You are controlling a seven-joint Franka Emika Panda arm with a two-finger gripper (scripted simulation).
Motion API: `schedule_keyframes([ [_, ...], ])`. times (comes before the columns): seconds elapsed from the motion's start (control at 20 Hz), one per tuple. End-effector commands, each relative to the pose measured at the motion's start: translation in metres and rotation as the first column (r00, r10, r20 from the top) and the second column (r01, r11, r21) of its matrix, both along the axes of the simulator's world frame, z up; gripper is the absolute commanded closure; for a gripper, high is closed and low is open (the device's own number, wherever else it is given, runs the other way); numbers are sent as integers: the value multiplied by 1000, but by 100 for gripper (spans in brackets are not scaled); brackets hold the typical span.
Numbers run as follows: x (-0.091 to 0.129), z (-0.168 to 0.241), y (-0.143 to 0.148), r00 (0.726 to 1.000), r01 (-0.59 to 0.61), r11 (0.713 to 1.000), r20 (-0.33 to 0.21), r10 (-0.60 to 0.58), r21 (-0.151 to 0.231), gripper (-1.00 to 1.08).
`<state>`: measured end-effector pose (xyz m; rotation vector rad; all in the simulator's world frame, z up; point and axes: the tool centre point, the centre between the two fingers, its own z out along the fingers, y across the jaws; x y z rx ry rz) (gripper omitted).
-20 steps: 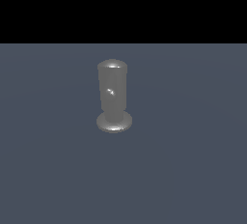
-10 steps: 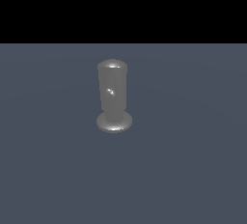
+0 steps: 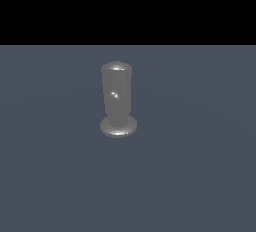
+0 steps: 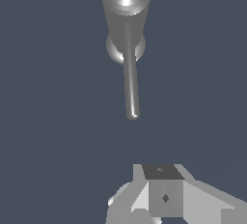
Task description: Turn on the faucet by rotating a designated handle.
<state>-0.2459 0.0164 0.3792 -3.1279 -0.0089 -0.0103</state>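
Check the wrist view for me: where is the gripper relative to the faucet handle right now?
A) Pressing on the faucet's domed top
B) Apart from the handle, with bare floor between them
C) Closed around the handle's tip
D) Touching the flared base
B: in the wrist view the gripper sits clear of the handle, whose rounded tip ends short of it, with floor between.

flat slate-blue floor (image 3: 200,176), grey faucet (image 3: 117,98) standing upright on it

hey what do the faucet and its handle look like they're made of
The faucet looks like polished grey metal, judging by the bright highlight on its body and the sheen on its flared base. The handle looks like the same metal, a smooth rod with a light streak running down its length. This is a simulator render, so the look only suggests metal.
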Motion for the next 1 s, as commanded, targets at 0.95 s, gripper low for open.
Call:
schedule_keyframes([
  [0.95,24,-145,49,999,-54,998,-6,54,-12,108],
])
